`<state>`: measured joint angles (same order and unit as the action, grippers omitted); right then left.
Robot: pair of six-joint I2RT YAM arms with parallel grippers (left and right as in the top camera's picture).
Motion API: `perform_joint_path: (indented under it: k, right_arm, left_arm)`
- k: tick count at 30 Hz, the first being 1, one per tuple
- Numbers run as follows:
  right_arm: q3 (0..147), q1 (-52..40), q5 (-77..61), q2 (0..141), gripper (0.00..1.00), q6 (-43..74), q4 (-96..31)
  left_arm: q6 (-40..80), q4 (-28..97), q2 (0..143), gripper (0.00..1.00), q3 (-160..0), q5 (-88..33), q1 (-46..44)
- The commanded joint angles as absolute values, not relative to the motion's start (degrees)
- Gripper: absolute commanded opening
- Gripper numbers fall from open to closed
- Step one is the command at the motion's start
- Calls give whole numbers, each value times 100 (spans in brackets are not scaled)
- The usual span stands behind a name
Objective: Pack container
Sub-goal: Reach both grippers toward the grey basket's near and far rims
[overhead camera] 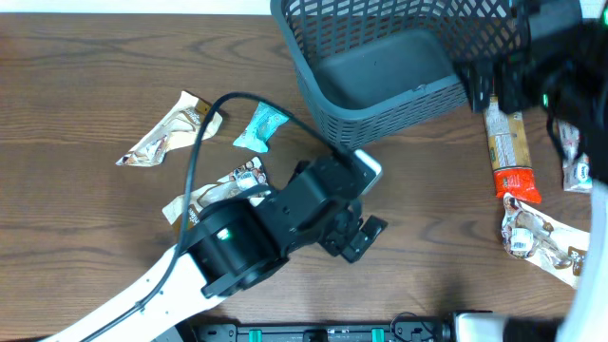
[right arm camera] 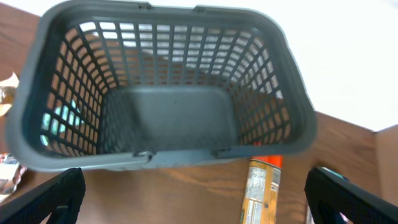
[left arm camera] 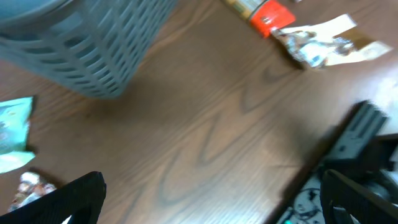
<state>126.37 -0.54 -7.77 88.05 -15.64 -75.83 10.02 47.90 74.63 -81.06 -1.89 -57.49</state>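
Both our right gripper (right arm camera: 202,200) and our left gripper (overhead camera: 364,237) hang open and empty; the orange-ended bar (right arm camera: 261,186), end-on to the container (right arm camera: 168,158), lies under the right one.

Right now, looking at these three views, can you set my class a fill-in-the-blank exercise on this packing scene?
1. The container is ____ inside.
2. In the overhead view, the red-ended packet lies on the table to the ____ of the container.
3. The left hand and the right hand are both ____, holding nothing.
Missing words: empty; right; open.
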Motion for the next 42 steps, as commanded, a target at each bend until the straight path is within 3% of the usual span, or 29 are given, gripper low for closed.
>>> perform_joint_path:
  k: [1, 10, 19, 24, 25, 26, 27, 30, 31, 39, 42]
  right_arm:
    - [13155, 397, -1450, 9483, 99, -1984, -7647]
    - [13356, 1181, -3105, 10656, 99, -2499, -7413]
    - [13356, 939, -3218, 11281, 99, -2762, -7432]
    - [13353, 788, -3190, 11349, 99, -2840, -7328]
    - [13353, 790, -3188, 11349, 92, -2840, -7293]
    - [13353, 797, -3164, 11349, 83, -2838, -7251]
    - [13353, 799, -3111, 11349, 68, -2840, -7210]
    - [13353, 805, -2915, 11349, 10, -2832, -7087]
    - [13353, 805, -2842, 11349, 2, -2797, -7039]
    - [13336, 832, -2536, 11358, 2, -2128, -6405]
    - [13284, 843, -2408, 11371, 2, -2222, -6399]
  left_arm:
    - [888, 5054, 7688, 99, -8318, 196, -5771]
    - [1149, 5328, 7710, 99, -8307, 196, -6062]
    - [3118, 5356, 7710, 99, -8296, 191, -6149]
    - [3205, 5398, 7710, 99, -8294, 196, -6147]
    - [3208, 5433, 7710, 97, -8294, 196, -6147]
    - [3205, 5461, 7710, 86, -8283, 196, -6147]
    - [3205, 5461, 7710, 71, -8263, 202, -6147]
    - [3208, 5367, 7717, 6, -8189, 336, -6147]
    - [3229, 5341, 7717, 6, -8169, 403, -6147]
    - [3522, 4797, 7841, 6, -8158, 1334, -6147]
    - [3017, 4097, 8130, 6, -8158, 1439, -6147]
